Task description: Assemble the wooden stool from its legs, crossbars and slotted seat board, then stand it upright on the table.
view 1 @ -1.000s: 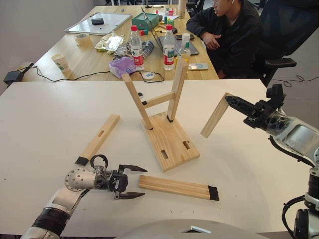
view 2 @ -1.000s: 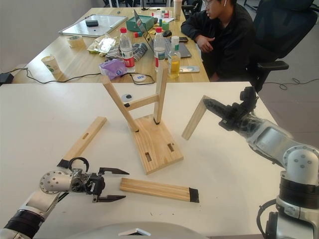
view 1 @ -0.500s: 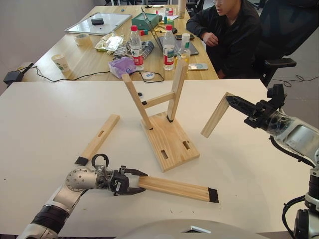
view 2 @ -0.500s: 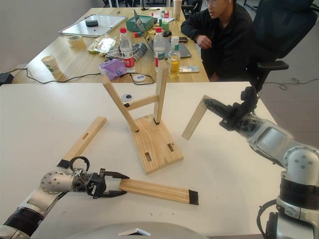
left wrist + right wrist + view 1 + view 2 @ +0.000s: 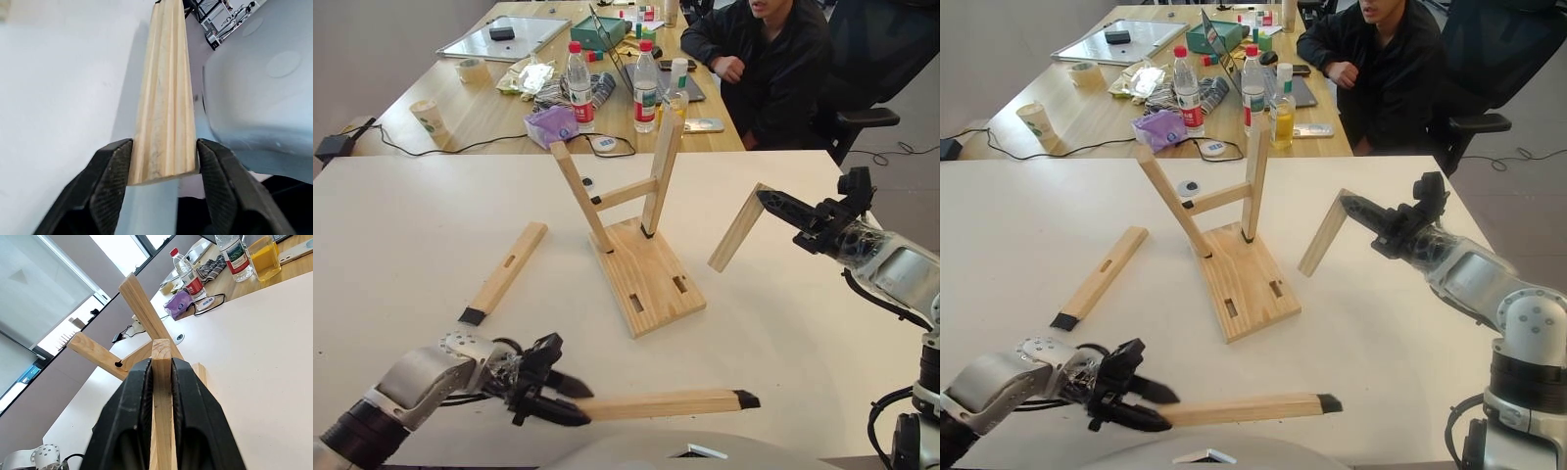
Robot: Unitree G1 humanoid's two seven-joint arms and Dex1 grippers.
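At 7 o'clock from the seat board, my left gripper (image 5: 578, 404) is clamped on the bare end of a wooden leg (image 5: 656, 403). My wrist view has both pads (image 5: 110, 171) pressed against its sides. The leg runs out toward 3 o'clock, with its black-capped end farthest from the claw. At 9 o'clock from the board, a second loose leg (image 5: 505, 272), slotted, lies flat on the white table (image 5: 401, 225). The seat board (image 5: 651, 279) lies flat mid-table. Two legs (image 5: 579, 196) stand in its far end, joined by a crossbar (image 5: 625, 195), and I can see its near slots (image 5: 680, 285). At 3 o'clock, my right gripper (image 5: 767, 200) pinches the top end of a tilted wooden piece (image 5: 736, 231), whose lower end hangs well above the table.
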